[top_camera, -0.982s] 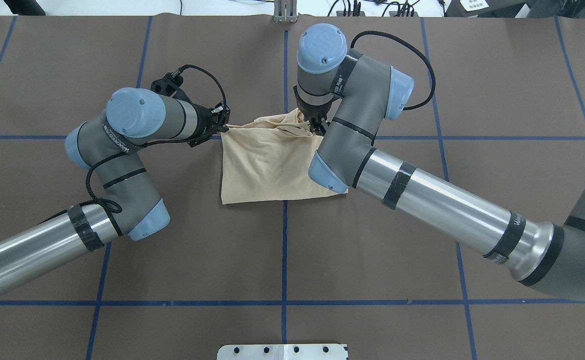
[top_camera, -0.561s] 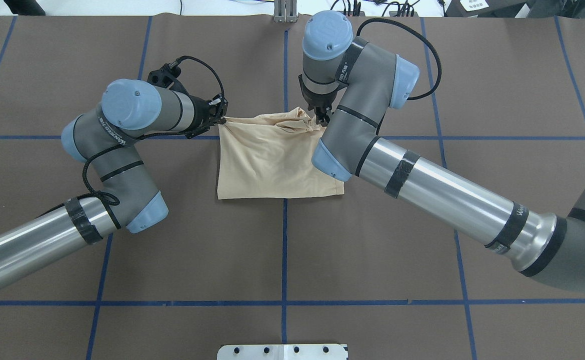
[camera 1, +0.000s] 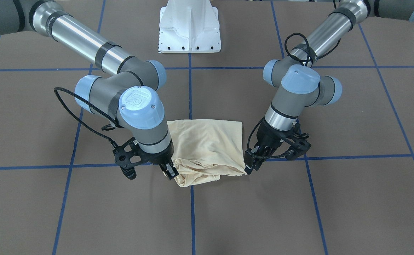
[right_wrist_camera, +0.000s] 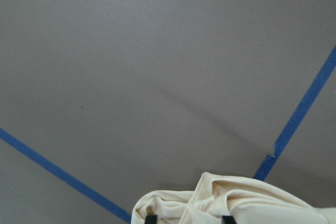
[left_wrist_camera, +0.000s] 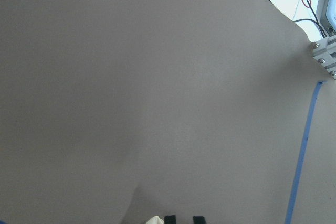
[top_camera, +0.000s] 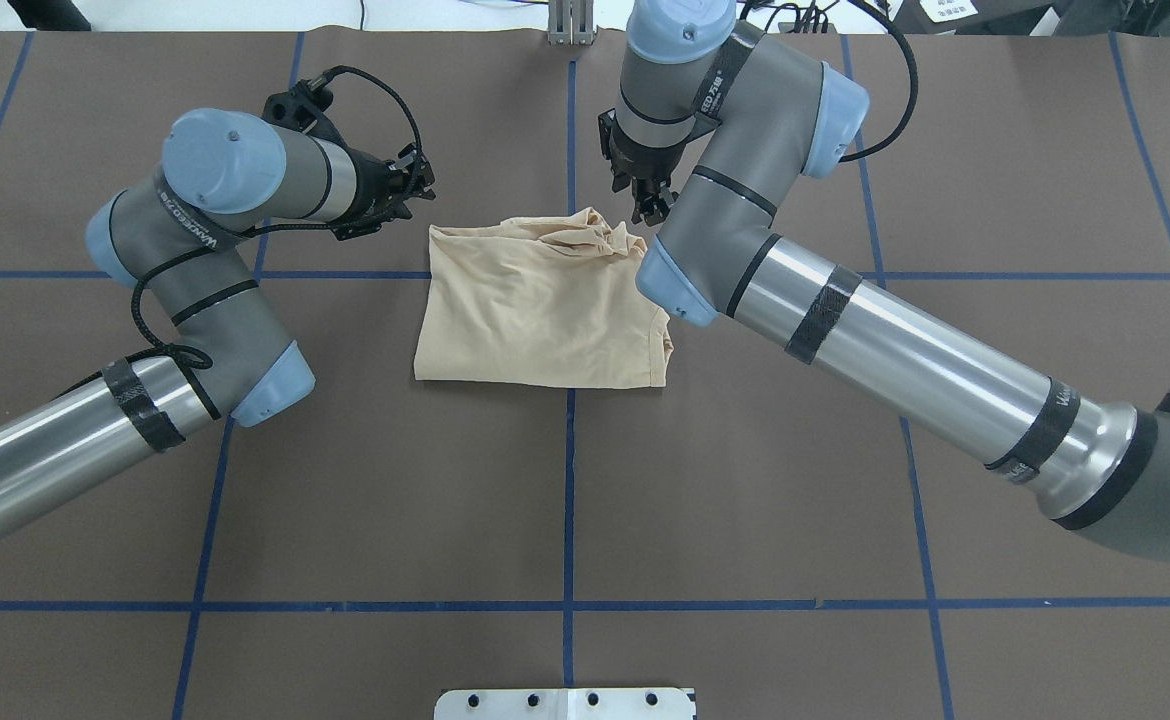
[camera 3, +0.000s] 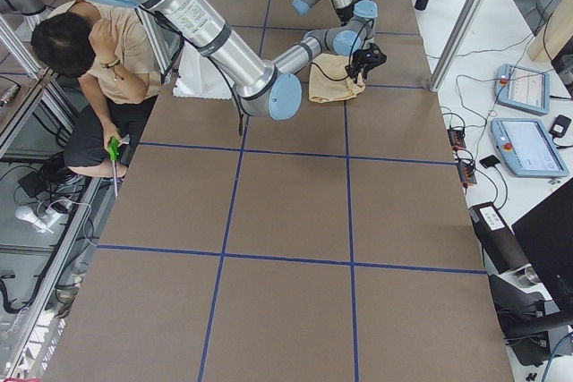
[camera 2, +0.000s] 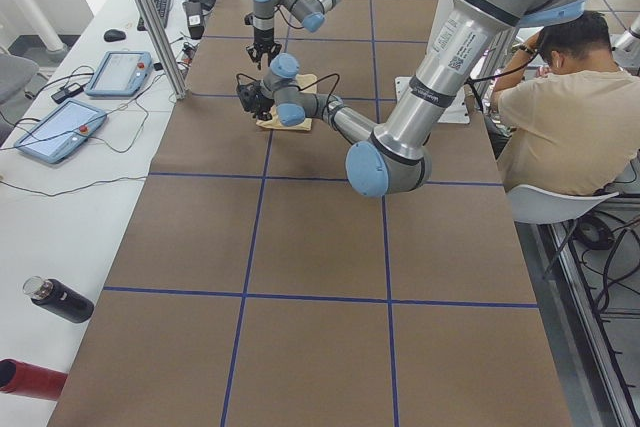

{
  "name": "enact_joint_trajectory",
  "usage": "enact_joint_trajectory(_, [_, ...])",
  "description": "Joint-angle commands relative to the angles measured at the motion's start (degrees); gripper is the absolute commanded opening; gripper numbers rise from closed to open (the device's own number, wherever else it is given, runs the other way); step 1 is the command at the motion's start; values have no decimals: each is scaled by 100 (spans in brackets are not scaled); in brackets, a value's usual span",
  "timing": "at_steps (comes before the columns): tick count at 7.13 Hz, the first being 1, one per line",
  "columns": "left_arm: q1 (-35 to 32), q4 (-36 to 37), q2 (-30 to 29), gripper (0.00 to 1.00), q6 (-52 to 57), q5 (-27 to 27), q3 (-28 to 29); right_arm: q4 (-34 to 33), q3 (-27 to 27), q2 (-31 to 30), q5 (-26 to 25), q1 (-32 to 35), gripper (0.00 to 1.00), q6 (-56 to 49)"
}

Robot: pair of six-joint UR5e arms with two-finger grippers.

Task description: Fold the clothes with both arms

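**Fold down, both grippers free above the shirt**

From where I stand, the T-shirt lies as a folded packet in the middle of the table, straddling the centre tape line. The left gripper hangs just off its far left corner, apart from the cloth. Its wrist camera shows two fingertips parted with only table between them, so it stands open with nothing in it. The right gripper hovers by the far right corner, where the fabric is bunched. Its wrist view has the tips spread wide with the rumpled cloth lying under them, not pinched as far as I can judge, so it looks open and empty too.

I'd say one fold is down and the robot is between grasps. To my eye the next move is either to smooth that bunched corner or to take the two corners of one short end and carry them over to the other. Either way both grippers must come down low and pinch every layer of this thin cloth together, or the packet will slide apart.

The packet's long axis runs side to side across the table, from the robot's left to its right. The tidy folded edge faces the robot and the rumpled edge faces away. No print or collar shows, so I cannot tell which way the neck points
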Motion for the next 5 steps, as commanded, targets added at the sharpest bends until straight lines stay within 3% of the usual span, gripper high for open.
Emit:
enact_joint_trajectory(1, [-336, 2, 45, 48, 308, -637, -54, -10, 139, -20, -2, -403, 53, -74])
enact_joint_trajectory(2, [-591, 28, 237, 48, 544, -946, -298, -10, 174, -3, -72, -588, 17, -266])
enact_joint_trajectory(3, [-698, 28, 439, 48, 669, -1158, -466, -10, 252, -12, -64, -598, 0, -468])
enact_joint_trajectory(5, [-699, 28, 467, 48, 679, -1134, -467, 43, 140, -20, -439, -634, 0, -760])
